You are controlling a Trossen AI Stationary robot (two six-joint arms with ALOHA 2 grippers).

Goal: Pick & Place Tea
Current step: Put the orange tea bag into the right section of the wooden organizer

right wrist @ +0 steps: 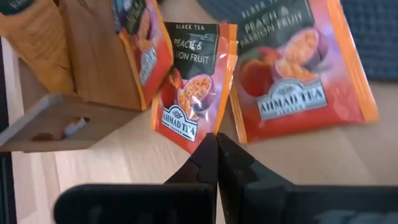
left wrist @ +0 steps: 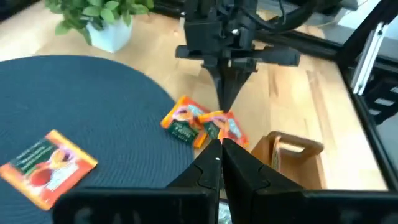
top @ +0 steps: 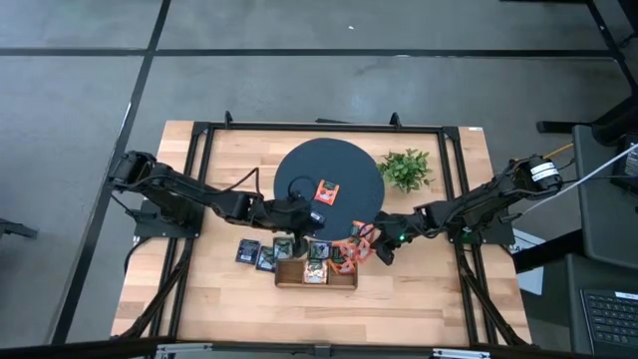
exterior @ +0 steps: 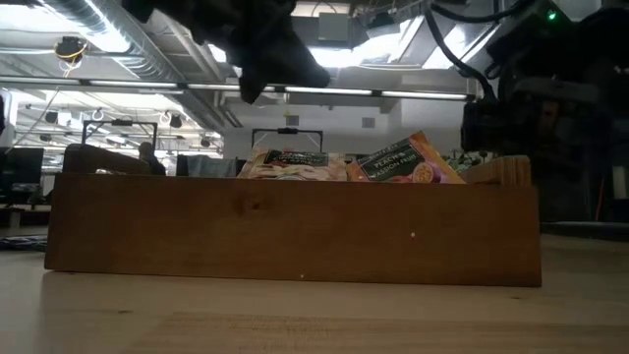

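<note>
Overhead, two dark arms reach inward across a light wooden table [top: 419, 289] toward its middle. From the left side, the left arm stretches over the edge of a round dark mat [top: 299, 170], ending just short of the narrow brown wooden tray [top: 344, 282]. The left gripper [left wrist: 221, 146] has its two fingers pressed together with nothing between them.

From the opposite side, the right arm angles low toward the tray's end. The right gripper [right wrist: 216, 146] is closed, its tips meeting at the lower edge of an orange-red tea sachet [right wrist: 189, 87] printed "Black Tea, Peach & Passion Fruit". Whether the tips actually pinch that edge or only touch it cannot be told.

That sachet lies on the bare table just beside the tray's end wall, with another orange-red sachet [right wrist: 298, 71] next to it, partly over the mat's rim. More sachets stand inside the tray. One orange-red sachet [top: 327, 191] lies alone on the mat. Several dark sachets [top: 257, 253] lie in a row on the table beside the tray's other end. A small leafy green plant [top: 406, 168] stands at the mat's right side.
</note>
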